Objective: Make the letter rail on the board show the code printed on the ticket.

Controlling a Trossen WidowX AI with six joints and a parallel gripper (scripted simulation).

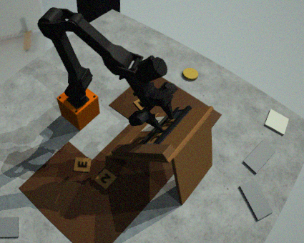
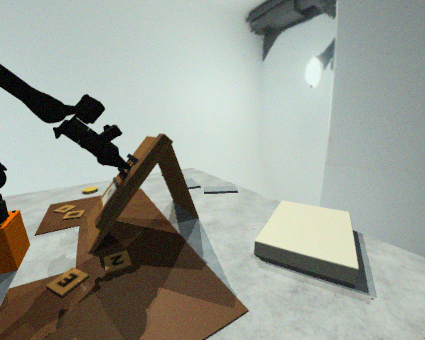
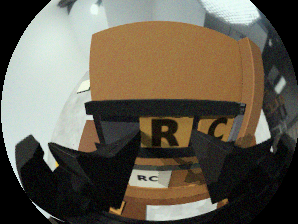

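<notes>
The brown slanted board (image 1: 169, 143) carries a black letter rail (image 3: 162, 108). In the wrist view an R tile (image 3: 164, 133) and a C tile (image 3: 216, 129) sit in the rail and read R C from left to right. The white ticket (image 3: 150, 177) below the rail reads RC. My gripper (image 3: 166, 133) is at the rail with one finger on each side of the R tile, still closed against it. It also shows in the top view (image 1: 158, 123) and the exterior view (image 2: 128, 162). An E tile (image 1: 82, 164) and an N tile (image 1: 105, 178) lie loose on the brown mat in front of the board.
Two more tiles (image 2: 70, 211) lie on the far brown mat behind the board. A yellow disc (image 1: 190, 73) lies beyond it. The orange arm base (image 1: 78, 107) stands to the left. Flat grey and cream plates (image 1: 260, 155) lie to the right, and a cream box (image 2: 308, 240) stands there too.
</notes>
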